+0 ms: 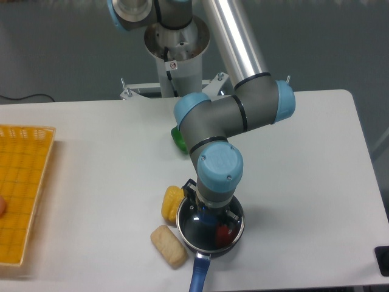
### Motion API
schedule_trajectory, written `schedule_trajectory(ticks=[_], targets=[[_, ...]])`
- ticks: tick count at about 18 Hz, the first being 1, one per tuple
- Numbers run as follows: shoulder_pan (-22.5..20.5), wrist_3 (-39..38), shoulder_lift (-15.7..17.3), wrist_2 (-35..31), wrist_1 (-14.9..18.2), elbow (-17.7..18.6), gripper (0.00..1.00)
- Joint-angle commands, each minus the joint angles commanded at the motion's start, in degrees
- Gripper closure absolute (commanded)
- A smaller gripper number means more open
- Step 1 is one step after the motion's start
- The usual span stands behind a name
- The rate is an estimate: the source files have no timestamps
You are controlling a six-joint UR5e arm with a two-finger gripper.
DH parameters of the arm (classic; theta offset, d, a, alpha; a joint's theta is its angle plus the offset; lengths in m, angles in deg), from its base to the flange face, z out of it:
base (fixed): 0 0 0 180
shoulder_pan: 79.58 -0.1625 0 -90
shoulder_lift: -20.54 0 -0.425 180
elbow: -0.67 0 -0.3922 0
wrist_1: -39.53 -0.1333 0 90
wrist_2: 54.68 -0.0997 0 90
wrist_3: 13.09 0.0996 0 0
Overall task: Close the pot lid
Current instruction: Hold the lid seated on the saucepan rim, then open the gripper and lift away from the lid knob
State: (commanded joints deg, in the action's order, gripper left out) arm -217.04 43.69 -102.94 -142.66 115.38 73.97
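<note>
Small dark pot [200,242] is seen near the table's front edge, blue handle pointed toward the camera. Clear glass lid [209,226] with metal rim is laid on top, blue knob partly hidden; something red is seen inside.

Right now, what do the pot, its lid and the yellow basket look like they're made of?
Pot: dark metal by its look, with a blue handle, probably plastic-coated. Lid: clear glass with a thin shiny metal rim; a red item shows through it. Yellow basket: moulded plastic, judging by its uniform grid and matte colour. None can be confirmed from this view.
</note>
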Motion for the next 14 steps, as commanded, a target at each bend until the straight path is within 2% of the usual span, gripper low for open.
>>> schedule_trajectory(ticks=[1,3,7,10,14], targets=[[0.00,0.00,0.09,0.00,0.09,0.00,0.19],[0.00,0.17,0.61,0.00,0.00,0.00,0.02],[-0.09,2.10,4.12,0.00,0.09,1.40,0.00],[0.00,3.69,7.37,-0.61,-0.09,3.95,0.00],[2.28,3.87,12.91,-9.04,0.00,9.48,0.00]])
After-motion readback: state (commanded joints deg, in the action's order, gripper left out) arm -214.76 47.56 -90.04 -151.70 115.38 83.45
